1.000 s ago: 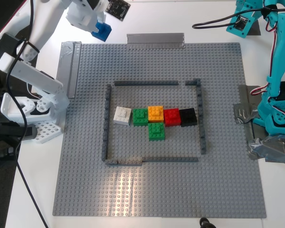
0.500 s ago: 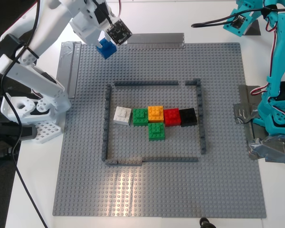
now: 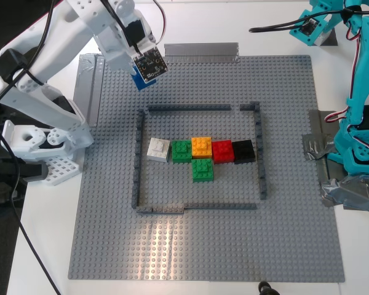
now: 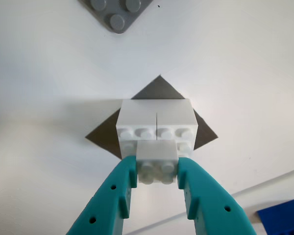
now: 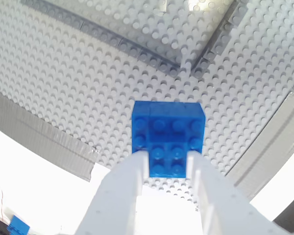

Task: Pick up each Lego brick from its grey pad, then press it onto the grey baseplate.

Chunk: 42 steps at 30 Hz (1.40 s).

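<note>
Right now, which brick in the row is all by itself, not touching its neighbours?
The white brick at the row's end on the exterior view's left. It sits tilted, with a small gap before the green brick; the others sit snug together.

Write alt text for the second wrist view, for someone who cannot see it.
A white two-fingered gripper holds a blue brick by its small top block above a large grey studded baseplate. A thin dark-grey wall crosses the plate beyond the brick, and silver tape strips line the plate's edges.

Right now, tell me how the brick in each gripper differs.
My second gripper holds a blue brick in the air above the grey baseplate. My first gripper clamps a small white brick, beside white bricks on a dark grey pad. Both are studded and gripped between jaws.
</note>
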{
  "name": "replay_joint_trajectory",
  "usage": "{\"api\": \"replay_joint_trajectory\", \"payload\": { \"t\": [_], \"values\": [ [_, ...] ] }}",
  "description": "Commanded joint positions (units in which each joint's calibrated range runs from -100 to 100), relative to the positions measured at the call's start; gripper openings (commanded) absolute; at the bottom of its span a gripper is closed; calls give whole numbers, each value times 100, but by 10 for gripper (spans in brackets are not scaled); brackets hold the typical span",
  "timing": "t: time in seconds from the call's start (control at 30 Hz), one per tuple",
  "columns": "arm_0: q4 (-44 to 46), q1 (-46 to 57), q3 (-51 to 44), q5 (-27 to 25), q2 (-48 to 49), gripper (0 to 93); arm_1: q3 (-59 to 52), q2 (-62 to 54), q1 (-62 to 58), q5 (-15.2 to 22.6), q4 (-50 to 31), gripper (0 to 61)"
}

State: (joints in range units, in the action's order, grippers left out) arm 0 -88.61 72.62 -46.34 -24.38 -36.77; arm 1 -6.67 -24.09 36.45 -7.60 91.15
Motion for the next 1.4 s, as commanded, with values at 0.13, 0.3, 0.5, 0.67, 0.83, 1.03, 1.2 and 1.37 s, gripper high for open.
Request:
{"api": "replay_joint_trajectory", "payload": {
  "t": [0.13, 0.3, 0.5, 0.67, 0.83, 1.03, 1.2, 1.37],
  "values": [
    [-41, -120, -129, 1229, 999, 0, 365, 23, -646, 10, -230, 2],
    [-871, -316, -129, 1766, 1548, 0, 545, 126, -892, 108, -775, 1],
    [-1139, -389, -11, 2372, 1995, 0, 220, 426, -1262, -161, -1491, 1],
    [-1139, -556, 819, 2523, 2553, 0, -132, 555, -1596, -288, -1930, 1],
    [-1139, -1013, 2201, 2528, 3591, 0, -592, 581, -1923, -293, -2484, 1],
    [-692, -1579, 3853, 2489, 4750, 0, -1053, 736, -2133, -351, -2882, 1],
    [-513, -2079, 4919, 2484, 5514, 0, -1342, 899, -2278, -346, -3175, 1],
    [-521, -2819, 5578, 2489, 6166, 0, -1441, 1027, -2336, -298, -3403, 1]
  ]
}}
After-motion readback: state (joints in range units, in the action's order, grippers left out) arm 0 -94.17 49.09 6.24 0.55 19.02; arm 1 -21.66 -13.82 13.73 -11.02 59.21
